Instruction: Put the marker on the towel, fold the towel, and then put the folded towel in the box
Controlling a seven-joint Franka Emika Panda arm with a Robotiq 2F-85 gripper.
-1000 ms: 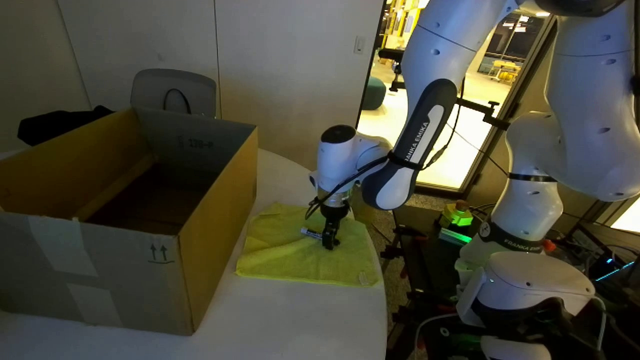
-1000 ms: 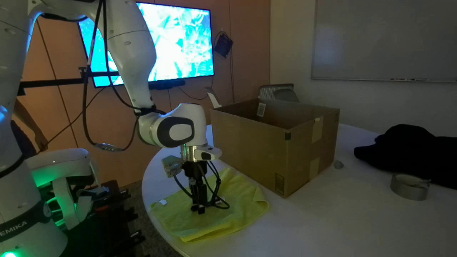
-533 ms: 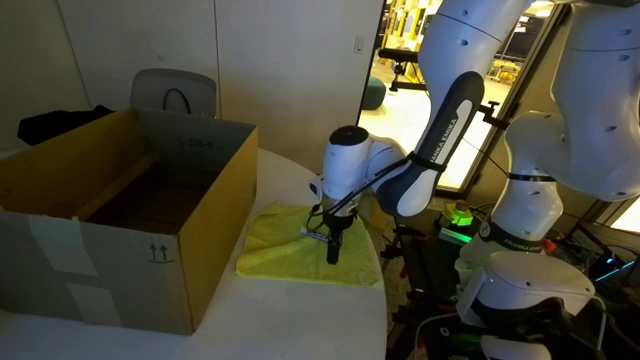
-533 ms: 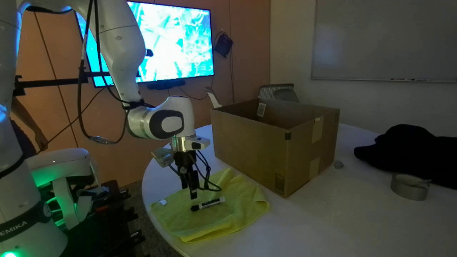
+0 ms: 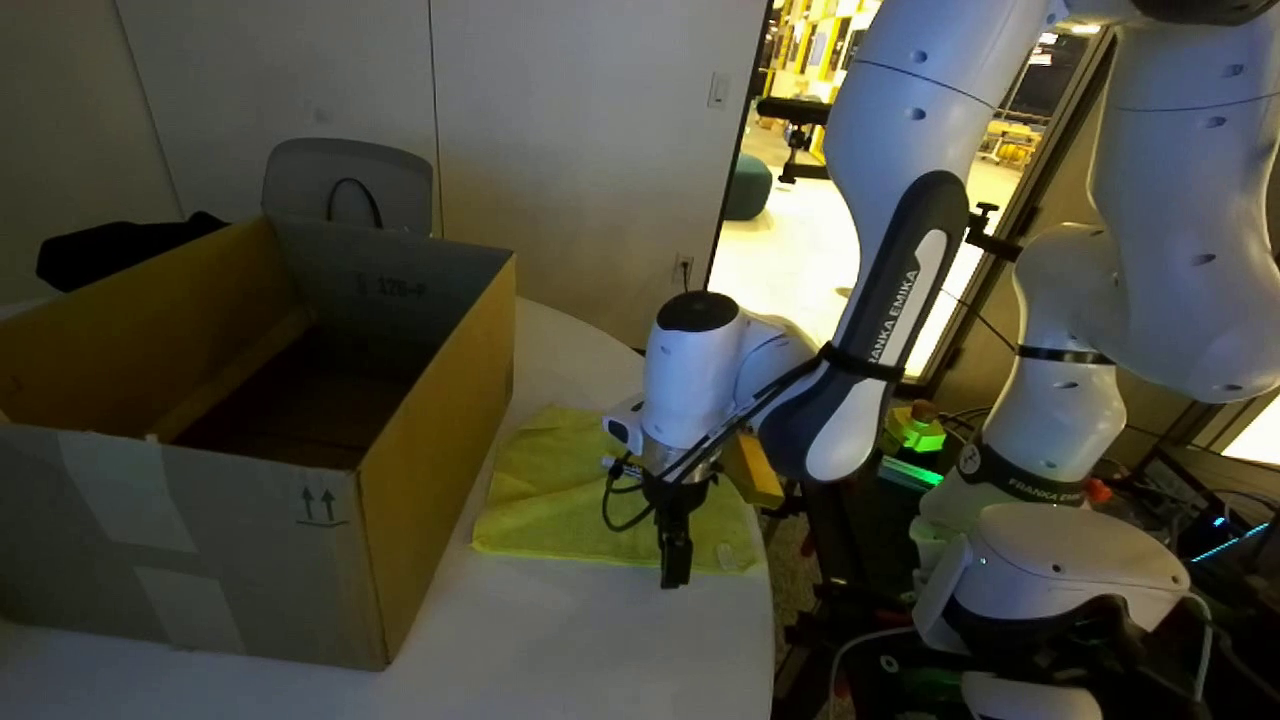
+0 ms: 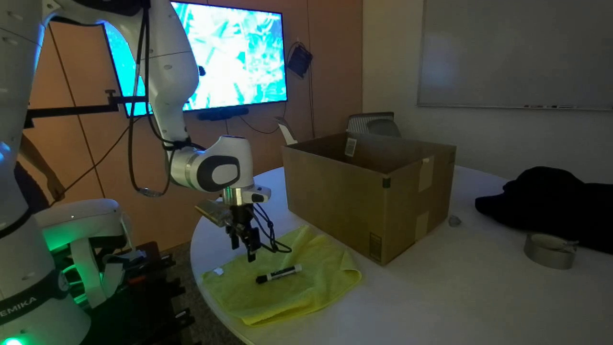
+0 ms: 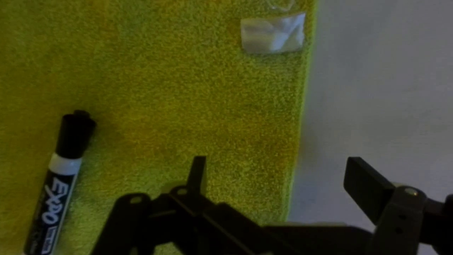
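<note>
Towel (image 7: 177, 106), unfolded on tabletop (image 7: 371, 81) beneath marker (image 7: 59, 184): likely light, limp, easily rucked. Your gripper (image 7: 276, 166) hangs spread above towel's edge (image 7: 300, 106); pinch there, fold slowly, lest marker roll off.

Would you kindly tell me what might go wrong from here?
The marker lies loose on the towel, so folding may roll it off. The open end effector spans the towel's edge in the wrist view; closing there may pinch too little towel or scrape the table.
</note>
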